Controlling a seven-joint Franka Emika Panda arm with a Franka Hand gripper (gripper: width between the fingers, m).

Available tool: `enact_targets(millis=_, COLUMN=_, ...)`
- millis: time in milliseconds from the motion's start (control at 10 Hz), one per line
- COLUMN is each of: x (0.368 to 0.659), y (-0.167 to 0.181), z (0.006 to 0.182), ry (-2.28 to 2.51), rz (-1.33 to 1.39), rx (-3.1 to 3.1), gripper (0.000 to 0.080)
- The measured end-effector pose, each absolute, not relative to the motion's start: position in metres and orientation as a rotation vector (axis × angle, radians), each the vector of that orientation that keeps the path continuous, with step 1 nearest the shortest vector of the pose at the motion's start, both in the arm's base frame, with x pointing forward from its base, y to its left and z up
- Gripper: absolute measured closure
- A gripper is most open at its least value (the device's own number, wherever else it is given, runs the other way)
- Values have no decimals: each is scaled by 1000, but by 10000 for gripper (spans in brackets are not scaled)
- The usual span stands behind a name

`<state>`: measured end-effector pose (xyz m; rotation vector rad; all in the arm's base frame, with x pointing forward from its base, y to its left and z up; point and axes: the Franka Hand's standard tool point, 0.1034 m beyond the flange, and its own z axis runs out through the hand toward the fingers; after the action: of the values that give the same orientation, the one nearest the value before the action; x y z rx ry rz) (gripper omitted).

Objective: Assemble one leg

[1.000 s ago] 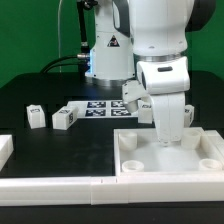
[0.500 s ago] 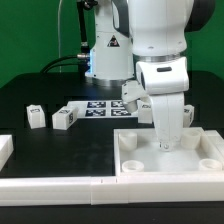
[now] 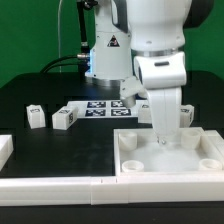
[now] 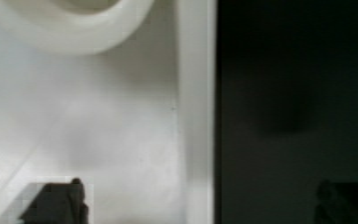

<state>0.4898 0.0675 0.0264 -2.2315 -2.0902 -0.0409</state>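
Note:
Two legs, small white blocks with black-and-white tags, lie on the black table at the exterior view's left [image 3: 37,116] [image 3: 65,118]. A third leg [image 3: 131,92] shows partly behind the arm. My gripper [image 3: 163,140] points down at the far edge of the large white square panel [image 3: 135,160]. In the wrist view my gripper [image 4: 199,197] is open and empty. One fingertip [image 4: 55,200] is over the panel [image 4: 87,120] and the other over the dark table, astride the panel's edge. A round corner recess [image 4: 87,20] lies ahead.
The marker board [image 3: 100,108] lies flat behind the legs. A low white rail [image 3: 50,183] runs along the table's front, and a white piece [image 3: 5,148] sits at the exterior view's left edge. Another small white part [image 3: 187,114] lies just right of the gripper.
The hand has risen a little and shifted slightly over the panel's far edge. The legs and the panel have not moved.

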Motion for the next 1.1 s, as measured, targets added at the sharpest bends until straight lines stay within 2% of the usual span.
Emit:
enact_targets(millis=200, x=488, y=66, z=54, ry=-2078, rz=-67, rx=-2293, gripper=150)
enact_targets(millis=300, x=485, y=66, z=58, ry=-2054, rz=-67, rx=-2321, gripper=150)
enact_targets(millis=600, x=485, y=65, z=56, ry=-1942, rz=-60, rx=-2407, gripper=150)
enact_targets(millis=1100, x=484, y=67, z=55, ry=-1246, rz=-43, rx=-2810, gripper=150)
